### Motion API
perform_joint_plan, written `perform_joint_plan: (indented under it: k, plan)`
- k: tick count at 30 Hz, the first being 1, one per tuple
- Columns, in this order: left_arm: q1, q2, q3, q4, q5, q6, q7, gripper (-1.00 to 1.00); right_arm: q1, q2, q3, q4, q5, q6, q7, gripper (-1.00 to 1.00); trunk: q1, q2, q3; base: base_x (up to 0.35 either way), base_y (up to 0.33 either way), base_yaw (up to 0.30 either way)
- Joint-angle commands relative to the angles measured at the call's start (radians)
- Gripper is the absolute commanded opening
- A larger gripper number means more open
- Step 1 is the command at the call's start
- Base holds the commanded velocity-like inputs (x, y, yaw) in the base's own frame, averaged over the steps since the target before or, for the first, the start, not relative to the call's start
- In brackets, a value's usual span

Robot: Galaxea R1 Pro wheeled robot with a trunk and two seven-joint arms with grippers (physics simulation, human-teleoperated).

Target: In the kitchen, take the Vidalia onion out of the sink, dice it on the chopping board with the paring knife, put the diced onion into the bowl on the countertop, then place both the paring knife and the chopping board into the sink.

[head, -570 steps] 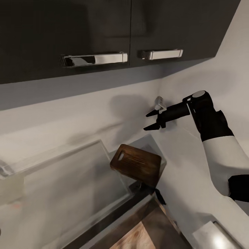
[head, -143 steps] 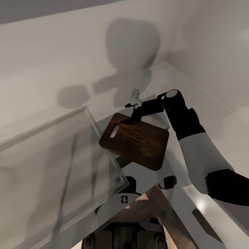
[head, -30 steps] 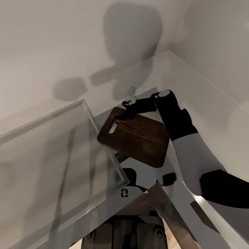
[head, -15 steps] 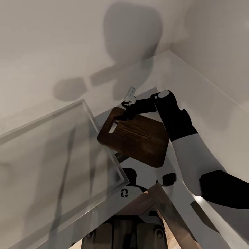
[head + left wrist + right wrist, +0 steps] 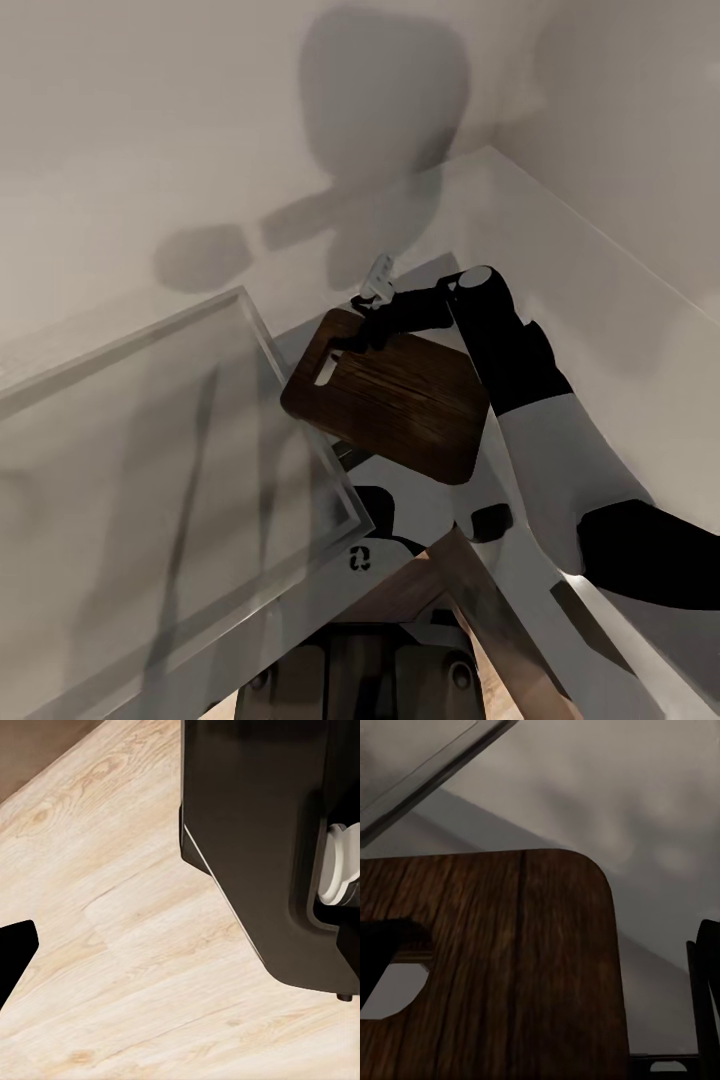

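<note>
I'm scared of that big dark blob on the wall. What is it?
Only a shadow: in the head view it lies soft-edged on the pale wall, above the right gripper at the chopping board. The right wrist view shows the board's grain up close.

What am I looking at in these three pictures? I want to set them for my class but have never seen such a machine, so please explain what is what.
This is a simulated two-armed kitchen robot. The head view looks down from its head: its right arm reaches forward, and the right gripper sits at the slotted end of a dark wooden chopping board lying on the glossy grey countertop. The right wrist view, from a camera by that gripper, shows the same board's corner and oval slot very close. The left wrist view looks down at a pale wooden floor beside the robot's dark base. Whether the board is gripped is unclear.
</note>
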Motion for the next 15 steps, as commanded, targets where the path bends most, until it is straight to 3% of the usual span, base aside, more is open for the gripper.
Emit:
perform_joint_plan:
  k: [1, 15]
  plan:
    - [0.001, 0.001, -0.005, -0.002, 0.002, -0.001, 0.007, 1.00, 0.002, 0.000, 0.000, 0.032, 0.014, 0.021, 0.006, 1.00, 0.001, -0.001, -0.001, 0.000, 0.000, 0.000]
    - [0.001, 0.000, -0.005, -0.002, 0.002, -0.001, 0.007, 1.00, 0.011, -0.005, 0.000, 0.068, 0.016, 0.020, 0.004, 1.00, 0.001, -0.001, -0.001, 0.000, 0.000, 0.000]
